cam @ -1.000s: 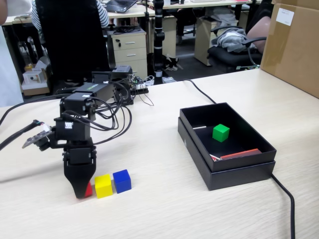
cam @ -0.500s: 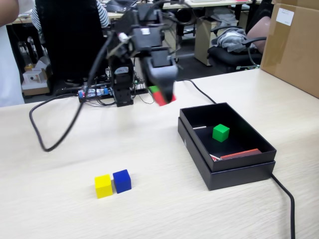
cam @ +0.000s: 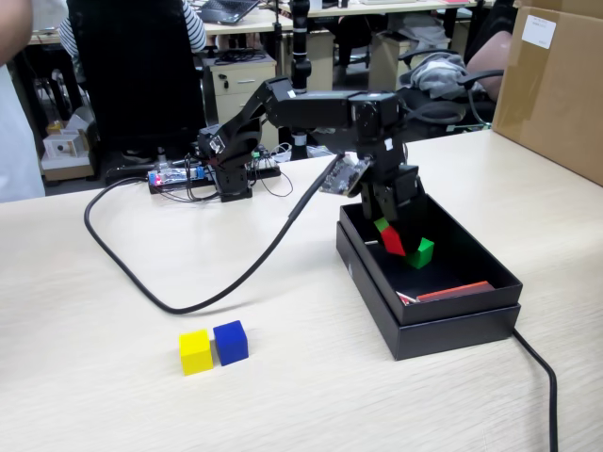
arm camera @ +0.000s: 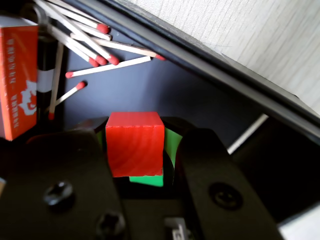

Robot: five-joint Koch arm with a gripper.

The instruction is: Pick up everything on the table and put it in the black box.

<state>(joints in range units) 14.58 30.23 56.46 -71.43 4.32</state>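
In the fixed view, the black end effector hangs over the shallow matte black cardboard box, pinching the small red cube above the box floor. The small green cube lies inside the box just beside it, near a thin red strip. On the pale beige wood-grain surface, the small yellow cube and small blue cube sit touching, well apart from the box.

In the wrist view, the end effector clamps the red cube between its two black jaws (green shows behind it). Red-tipped wooden matches and an orange matchbox lie on the box floor.
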